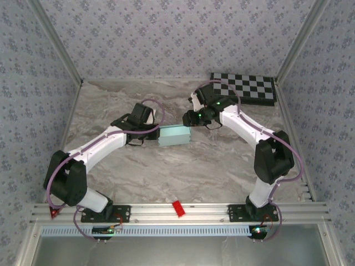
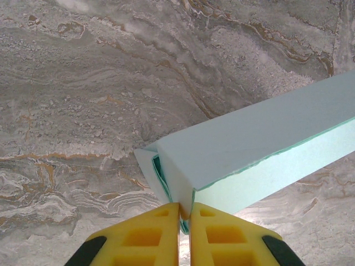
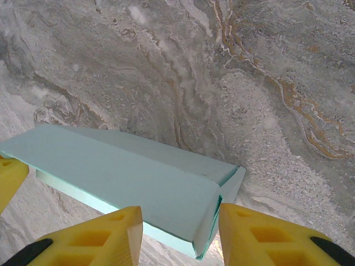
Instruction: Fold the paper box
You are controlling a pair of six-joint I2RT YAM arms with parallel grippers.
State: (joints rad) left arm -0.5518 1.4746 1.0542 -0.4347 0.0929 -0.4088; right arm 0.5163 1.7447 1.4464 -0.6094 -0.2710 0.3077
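I have the left gripper (image 2: 184, 209) pinched almost closed on the left end of the paper box (image 1: 173, 135), which lies mid marble table (image 1: 222, 166). The right gripper (image 3: 180, 215) stands half open astride its right end, gripping nothing. I'd hold the pinch firm and press the loose end flap (image 3: 233, 183) in squarely (thin card creases easily). Count: one box, two grippers, one checkerboard (image 1: 244, 87) at the far right corner.

lighting bright, even, diffuse from overhead. shadows beside the paper box (image 1: 173, 135) faint and soft-edged. marble table (image 2: 89, 100) beyond the box sharp in wrist views; top view slightly soft.
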